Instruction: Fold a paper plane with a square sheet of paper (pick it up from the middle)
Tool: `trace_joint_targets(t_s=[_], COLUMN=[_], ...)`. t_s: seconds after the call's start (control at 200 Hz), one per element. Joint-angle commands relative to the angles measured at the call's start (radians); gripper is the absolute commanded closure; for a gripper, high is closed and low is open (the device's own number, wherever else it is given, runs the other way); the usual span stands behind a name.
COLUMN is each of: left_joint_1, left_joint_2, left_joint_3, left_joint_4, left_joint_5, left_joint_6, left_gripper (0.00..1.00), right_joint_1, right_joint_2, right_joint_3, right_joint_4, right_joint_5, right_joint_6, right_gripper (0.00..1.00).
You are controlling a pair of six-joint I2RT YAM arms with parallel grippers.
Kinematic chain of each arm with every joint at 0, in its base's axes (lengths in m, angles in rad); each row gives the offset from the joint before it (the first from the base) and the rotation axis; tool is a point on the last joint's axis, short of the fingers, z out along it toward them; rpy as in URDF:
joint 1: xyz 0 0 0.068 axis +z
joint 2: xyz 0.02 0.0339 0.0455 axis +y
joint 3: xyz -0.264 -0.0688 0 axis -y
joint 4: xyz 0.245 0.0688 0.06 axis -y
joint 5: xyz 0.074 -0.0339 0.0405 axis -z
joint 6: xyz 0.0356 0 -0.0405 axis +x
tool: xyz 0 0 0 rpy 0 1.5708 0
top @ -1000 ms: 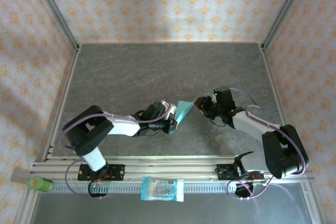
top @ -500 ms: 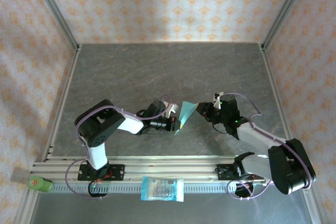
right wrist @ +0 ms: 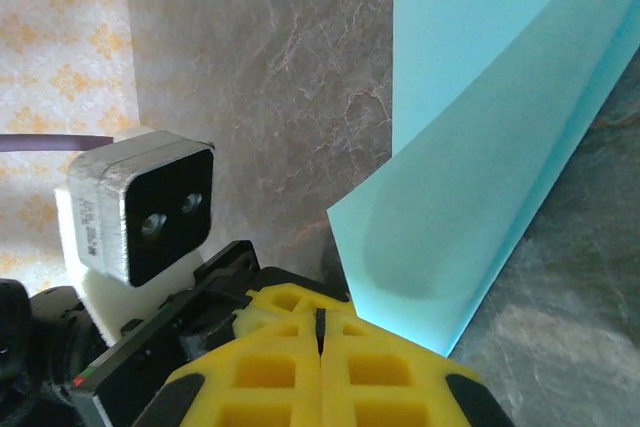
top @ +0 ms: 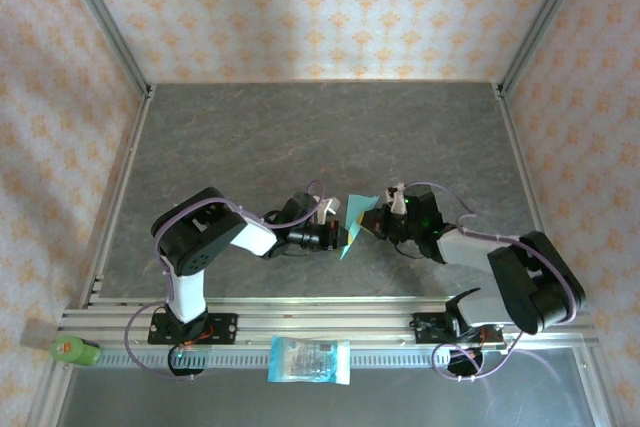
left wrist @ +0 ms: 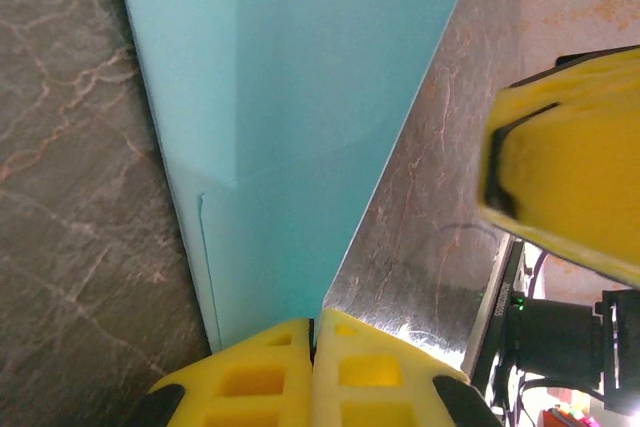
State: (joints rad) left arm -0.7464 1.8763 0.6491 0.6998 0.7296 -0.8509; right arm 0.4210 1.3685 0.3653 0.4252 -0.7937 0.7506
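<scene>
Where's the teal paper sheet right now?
Top external view: the square sheet of paper is mid-table, folded, pinched by the left gripper on its left side, with the right gripper shut close at its right edge.

tbl (top: 300,127): dk grey marbled | blue/wht packet (top: 310,360) flat on near edge, below rail

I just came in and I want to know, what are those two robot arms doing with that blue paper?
They are folding a paper plane. The left gripper is shut on one edge of the thin light teal-blue paper sheet, already creased, holding it over the grey stone-look table. The right gripper is closed right at the sheet's other side; whether it truly pinches the paper is hard to tell. No plane shape yet.
</scene>
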Motion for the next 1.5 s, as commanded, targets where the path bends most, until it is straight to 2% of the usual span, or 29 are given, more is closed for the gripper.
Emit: trace_joint_targets(t_s=[0.0,0.145,0.385,1.496], left_joint_1=[-0.005,-0.002,0.005,0.016], left_joint_2=[0.024,0.028,0.063,0.087], left_joint_3=[0.008,-0.031,-0.093,-0.108], left_joint_4=[0.057,0.133,0.246,0.175], left_joint_5=[0.016,0.009,-0.009,-0.074], left_joint_6=[-0.051,-0.103,-0.187,-0.228], left_gripper=[1.00,1.00,1.00,1.00], right_joint_1=[0.005,0.003,-0.009,-0.042], right_joint_2=[0.060,0.107,0.143,0.267], right_joint_3=[0.045,0.069,0.062,0.099], right_joint_4=[0.105,0.083,0.095,0.134], right_joint_5=[-0.004,0.037,0.030,-0.005], right_joint_6=[0.019,0.007,0.003,-0.014], right_gripper=[0.99,1.00,1.00,0.99])
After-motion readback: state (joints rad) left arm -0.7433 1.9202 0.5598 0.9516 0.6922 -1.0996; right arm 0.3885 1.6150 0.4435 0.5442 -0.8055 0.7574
